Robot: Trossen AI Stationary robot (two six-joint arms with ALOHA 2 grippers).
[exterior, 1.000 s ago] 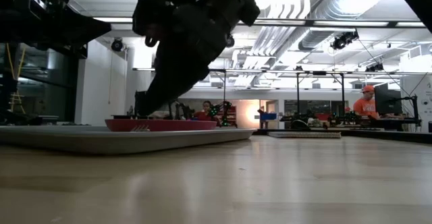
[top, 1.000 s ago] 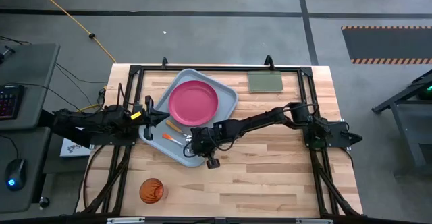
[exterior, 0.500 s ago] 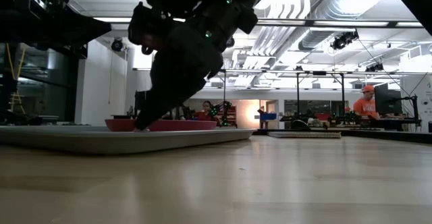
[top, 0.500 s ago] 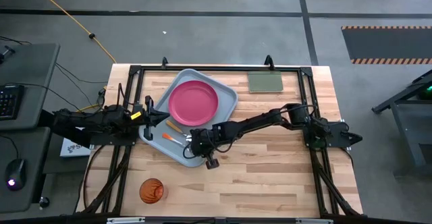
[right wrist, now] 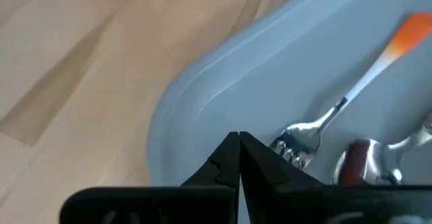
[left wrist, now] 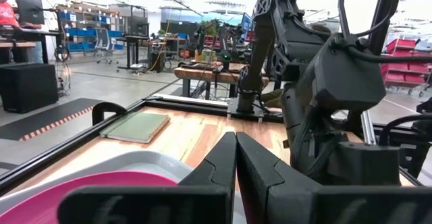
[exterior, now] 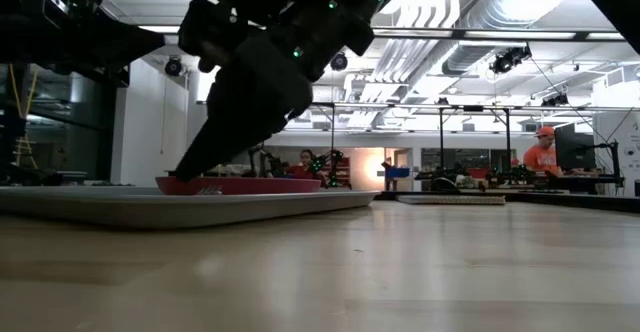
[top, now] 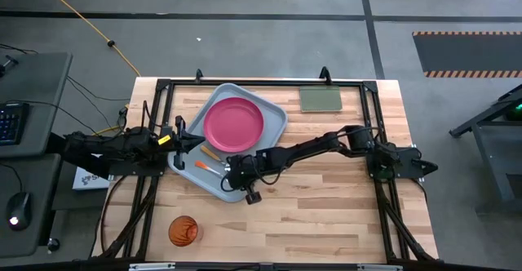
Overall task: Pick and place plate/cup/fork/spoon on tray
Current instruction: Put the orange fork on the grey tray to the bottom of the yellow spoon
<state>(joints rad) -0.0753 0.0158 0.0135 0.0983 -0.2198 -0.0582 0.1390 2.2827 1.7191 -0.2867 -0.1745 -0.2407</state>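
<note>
The grey-blue tray [top: 273, 112] lies at the table's far left with the pink plate [top: 234, 122] in its far half. The fork [top: 205, 166] and the spoon [top: 211, 153] lie on the tray floor near its near-left corner. In the right wrist view the fork's tines [right wrist: 297, 143] and the spoon's bowl [right wrist: 358, 163] show side by side. My right gripper [right wrist: 237, 142] is shut and holds nothing, low over the tray's near corner beside the tines. My left gripper [left wrist: 235, 143] is shut and empty at the tray's left rim. The orange cup [top: 183, 231] stands on the table near the front left. My right gripper's shut fingertips [exterior: 183, 172] slant down to the tray floor beside the fork's tines. The tray rim hides their ends, so I cannot tell whether they touch the tray.
A flat green pad [top: 320, 99] lies at the table's far right of centre. A black frame [top: 245, 82] runs round the table's edges. Bare wood lies right of the tray and along the front. People show in the room beyond the table.
My right gripper has shifted a little toward the table's left edge over the tray's near corner, staying shut and low. The fork, spoon, plate and cup have kept their places.
</note>
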